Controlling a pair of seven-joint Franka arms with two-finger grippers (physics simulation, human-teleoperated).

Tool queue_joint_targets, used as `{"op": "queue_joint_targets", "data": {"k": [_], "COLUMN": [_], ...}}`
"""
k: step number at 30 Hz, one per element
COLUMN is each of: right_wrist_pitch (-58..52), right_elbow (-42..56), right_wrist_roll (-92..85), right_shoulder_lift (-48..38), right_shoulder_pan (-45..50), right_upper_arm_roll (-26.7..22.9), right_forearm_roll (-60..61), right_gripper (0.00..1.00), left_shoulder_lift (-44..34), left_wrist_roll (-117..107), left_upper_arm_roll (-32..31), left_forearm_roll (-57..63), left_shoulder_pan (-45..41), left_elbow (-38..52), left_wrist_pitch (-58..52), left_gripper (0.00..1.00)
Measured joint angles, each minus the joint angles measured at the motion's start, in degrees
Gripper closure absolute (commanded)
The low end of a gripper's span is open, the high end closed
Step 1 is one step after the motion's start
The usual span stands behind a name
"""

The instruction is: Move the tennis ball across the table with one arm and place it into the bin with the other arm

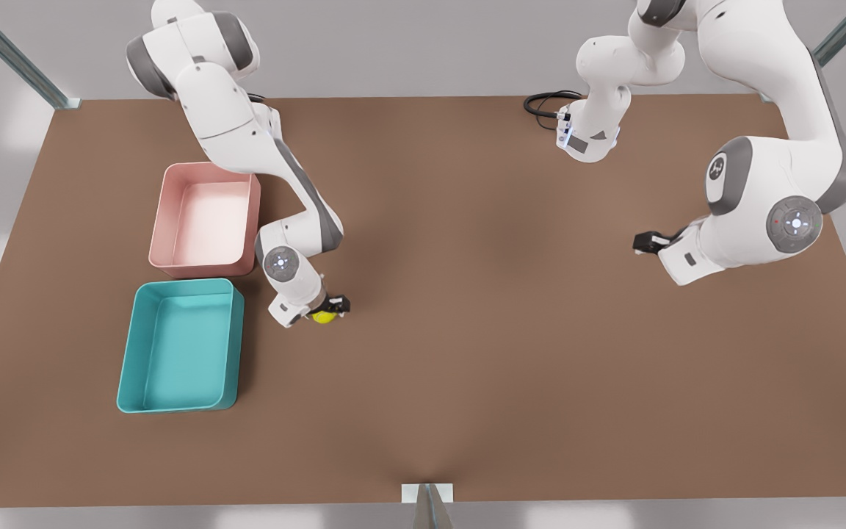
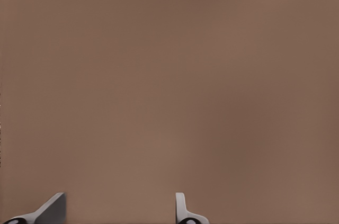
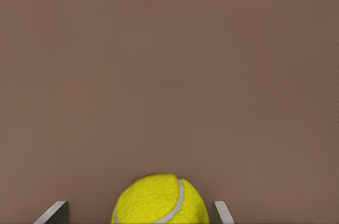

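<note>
The tennis ball (image 1: 322,317) sits between the fingers of my right tool (image 1: 330,308), low over the table (image 1: 467,330) and well clear of the teal bin (image 1: 181,345), on its front-view right. The pink bin (image 1: 206,220) lies just behind the teal one. In the right wrist view the ball (image 3: 160,200) fills most of the gap between the two fingertips (image 3: 54,212), with a sliver of table visible on either side, so I cannot tell whether the pads are pressing it. From the ball, the teal bin lies toward the front view's left; my right arm is by far the nearer.

My left tool (image 1: 645,242) waits well apart, on the front view's right, fingers (image 2: 183,208) spread and holding nothing.
</note>
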Motion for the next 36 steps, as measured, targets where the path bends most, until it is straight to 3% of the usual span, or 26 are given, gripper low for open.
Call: {"op": "queue_joint_targets", "data": {"k": [19, 21, 23, 24, 36], "right_wrist_pitch": [3.8, 4.0, 4.1, 4.2, 4.7], "right_elbow": [-2.4, -2.5, -2.6, -2.6, 0.8], "right_wrist_roll": [2.7, 2.8, 2.8, 2.7, 1.9], "right_shoulder_lift": [2.5, 2.7, 2.7, 2.7, -0.4], "right_shoulder_pan": [0.0, -0.1, -0.1, -0.2, -2.2], "right_upper_arm_roll": [0.0, 0.0, 0.0, 0.0, -0.5], "right_forearm_roll": [-0.2, -0.2, -0.1, -0.1, 0.1], "right_gripper": [0.0, 0.07, 0.28, 0.3, 0.3], "left_shoulder_lift": [2.3, 2.4, 2.5, 2.5, 2.2], "left_wrist_roll": [-12.5, -13.3, -13.9, -14.3, -16.4], "left_upper_arm_roll": [0.0, 0.0, 0.0, 0.0, 0.2], "left_forearm_roll": [0.5, 0.5, 0.5, 0.5, 0.1], "left_shoulder_pan": [0.0, 0.0, 0.0, 0.0, 0.3], "left_elbow": [0.7, 0.7, 0.7, 0.7, 2.5], "left_wrist_pitch": [1.7, 1.7, 1.7, 1.7, -0.1], "left_gripper": [0.0, 0.0, 0.0, 0.0, 0.0]}}
